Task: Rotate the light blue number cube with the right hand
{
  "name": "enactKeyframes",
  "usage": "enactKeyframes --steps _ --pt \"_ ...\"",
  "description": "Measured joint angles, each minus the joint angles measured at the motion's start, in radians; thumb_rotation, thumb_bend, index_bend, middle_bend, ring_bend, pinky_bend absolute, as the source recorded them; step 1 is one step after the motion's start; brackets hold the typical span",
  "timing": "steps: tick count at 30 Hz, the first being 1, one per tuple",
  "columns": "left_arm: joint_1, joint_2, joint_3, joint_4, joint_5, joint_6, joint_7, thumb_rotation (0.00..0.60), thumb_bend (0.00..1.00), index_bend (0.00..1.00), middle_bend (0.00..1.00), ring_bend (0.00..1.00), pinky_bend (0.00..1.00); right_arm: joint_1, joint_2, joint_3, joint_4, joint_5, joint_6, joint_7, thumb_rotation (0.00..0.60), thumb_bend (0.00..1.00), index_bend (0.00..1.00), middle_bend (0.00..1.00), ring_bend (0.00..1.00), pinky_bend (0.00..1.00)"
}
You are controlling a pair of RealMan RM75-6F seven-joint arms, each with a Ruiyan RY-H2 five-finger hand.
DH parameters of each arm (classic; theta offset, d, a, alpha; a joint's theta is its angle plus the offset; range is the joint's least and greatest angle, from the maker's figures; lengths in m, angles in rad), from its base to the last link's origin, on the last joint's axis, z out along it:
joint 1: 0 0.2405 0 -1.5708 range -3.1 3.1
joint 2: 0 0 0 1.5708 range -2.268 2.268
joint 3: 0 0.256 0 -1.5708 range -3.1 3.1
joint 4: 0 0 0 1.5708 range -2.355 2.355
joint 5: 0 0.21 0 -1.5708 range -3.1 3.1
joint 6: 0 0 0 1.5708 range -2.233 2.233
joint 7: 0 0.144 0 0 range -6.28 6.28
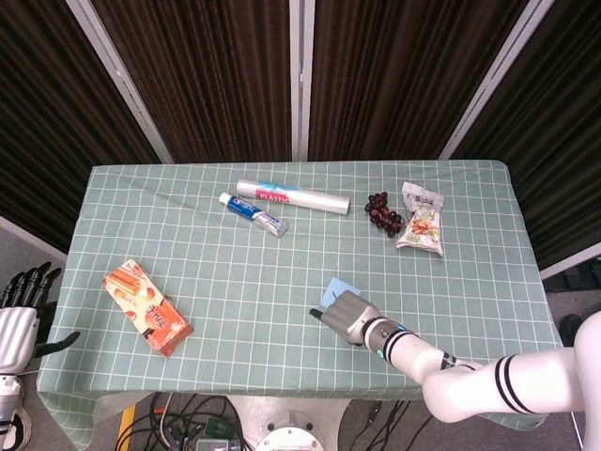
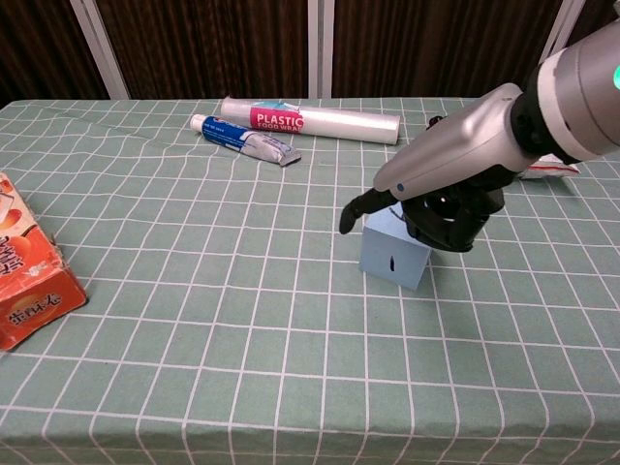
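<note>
The light blue number cube (image 2: 392, 256) stands on the green checked cloth, right of the middle and near the front edge; in the head view only its far corner (image 1: 336, 287) shows. My right hand (image 2: 444, 199) lies over the cube's top. Its curled fingers (image 2: 448, 231) press against the cube's right rear side, and its thumb (image 2: 355, 209) reaches down past the upper left corner, but the hand does not grip the cube. The hand (image 1: 349, 316) hides part of the cube's top face. My left hand (image 1: 19, 318) hangs off the table's left front corner, fingers apart, holding nothing.
An orange snack box (image 1: 146, 307) lies at the front left. At the back are a toothpaste tube (image 1: 254, 214) and a plastic wrap roll (image 1: 292, 197). Dark grapes (image 1: 383, 211) and a snack bag (image 1: 421, 218) lie at the back right.
</note>
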Motion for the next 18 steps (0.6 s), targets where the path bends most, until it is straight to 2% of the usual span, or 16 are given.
enactKeyframes --steps 5,18 --pt "-0.003 -0.005 0.0 0.001 0.003 -0.003 0.004 0.6 0.0 0.07 0.0 0.0 0.0 0.021 0.008 -0.047 -0.003 -0.007 0.011 0.013 0.6 1.0 0.11 0.98 0.84 0.73" --pt "0.001 -0.003 0.002 0.005 -0.001 -0.003 -0.001 0.6 0.0 0.07 0.0 0.0 0.0 0.093 -0.074 -0.089 0.071 0.058 0.018 0.047 0.6 1.0 0.11 0.98 0.84 0.73"
